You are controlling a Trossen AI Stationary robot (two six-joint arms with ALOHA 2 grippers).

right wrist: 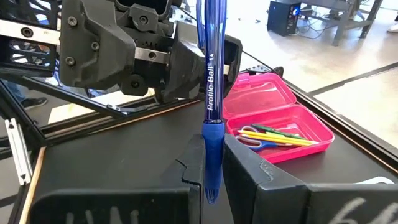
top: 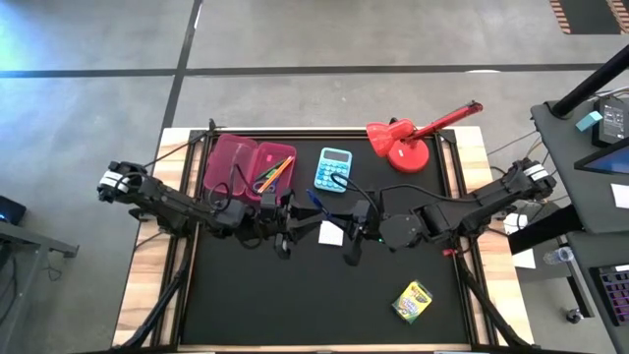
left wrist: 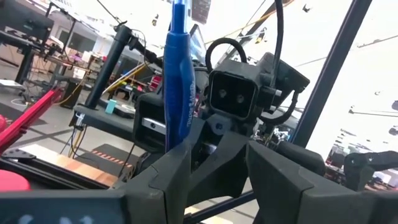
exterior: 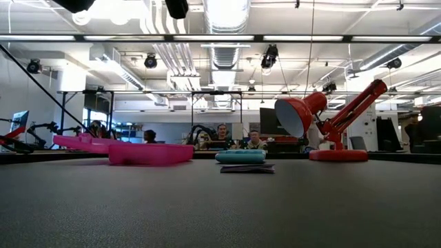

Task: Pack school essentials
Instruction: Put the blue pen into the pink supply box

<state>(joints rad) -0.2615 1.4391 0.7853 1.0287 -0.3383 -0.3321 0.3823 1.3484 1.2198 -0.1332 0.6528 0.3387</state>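
A blue pen (right wrist: 210, 81) is held well above the table between my two grippers, which face each other over the table's middle. My right gripper (right wrist: 212, 149) is shut on it. My left gripper (left wrist: 217, 152) is open. The pen (left wrist: 179, 81) stands outside its gap, beyond the tip of one finger (left wrist: 171, 174). In the high view the pen (top: 316, 204) lies between my left gripper (top: 295, 208) and my right gripper (top: 339, 218). An open pink case (top: 248, 167) at the far left holds yellow pencils and scissors (right wrist: 273, 138). A white pad (top: 330, 233) and a crayon box (top: 413, 301) lie on the mat. My right gripper pinches the pen's darker blue grip section (right wrist: 213, 138), near its lower end, between its two fingers. The fingers lie across the pen. The pen sticks out past them toward my left gripper, clear of the table. My left gripper: I cannot tell whether its finger touches the pen.
A light-blue calculator (top: 335, 169) lies just right of the case. A red desk lamp (top: 408, 140) stands at the far right. The black mat (top: 295, 305) is bare toward the near edge, apart from the crayon box at the near right.
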